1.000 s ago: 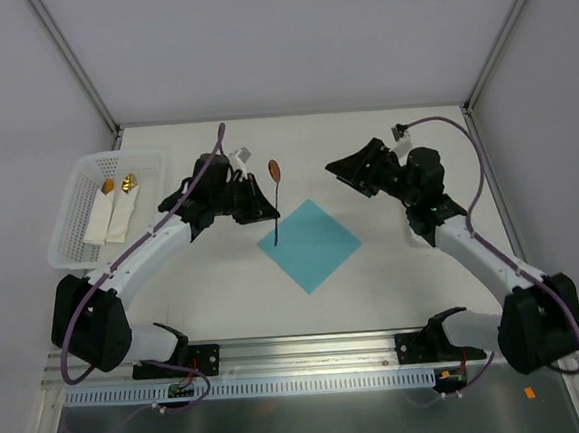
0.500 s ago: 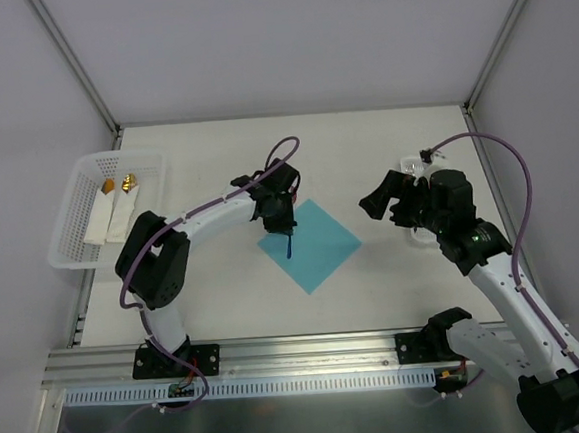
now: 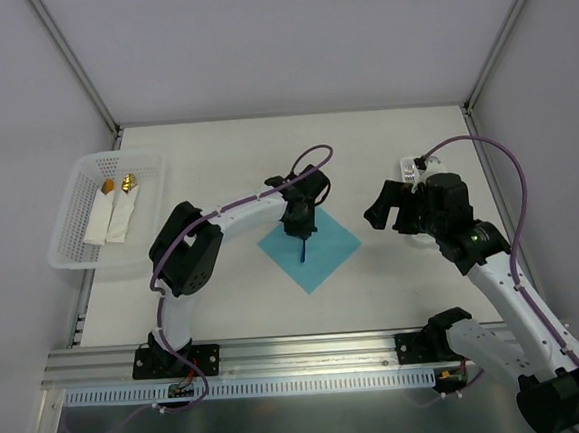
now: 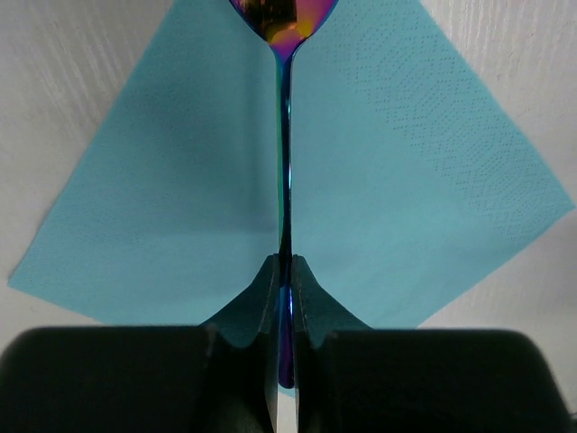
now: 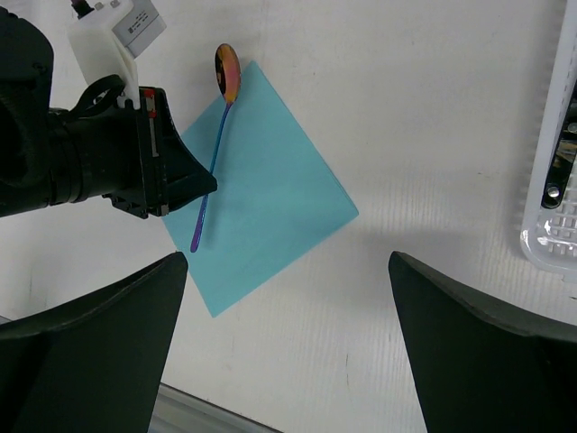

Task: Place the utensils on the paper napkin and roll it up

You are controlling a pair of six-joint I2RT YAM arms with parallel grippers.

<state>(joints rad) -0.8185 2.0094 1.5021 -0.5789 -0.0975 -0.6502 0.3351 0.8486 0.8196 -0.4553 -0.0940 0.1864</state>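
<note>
While rolls (image 3: 121, 218) in basket (image 3: 66, 244), spoon (image 4: 284, 162) over napkin (image 4: 162, 216).

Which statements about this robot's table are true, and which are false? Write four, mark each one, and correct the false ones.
1. The left gripper is shut on the handle of the spoon. True.
2. The teal napkin is already rolled into a narrow tube. False: it lies flat and unrolled on the table.
3. The right gripper holds a fork. False: it is open and holds nothing.
4. Two white rolled napkins lie in the basket at the left of the table. True.
</note>
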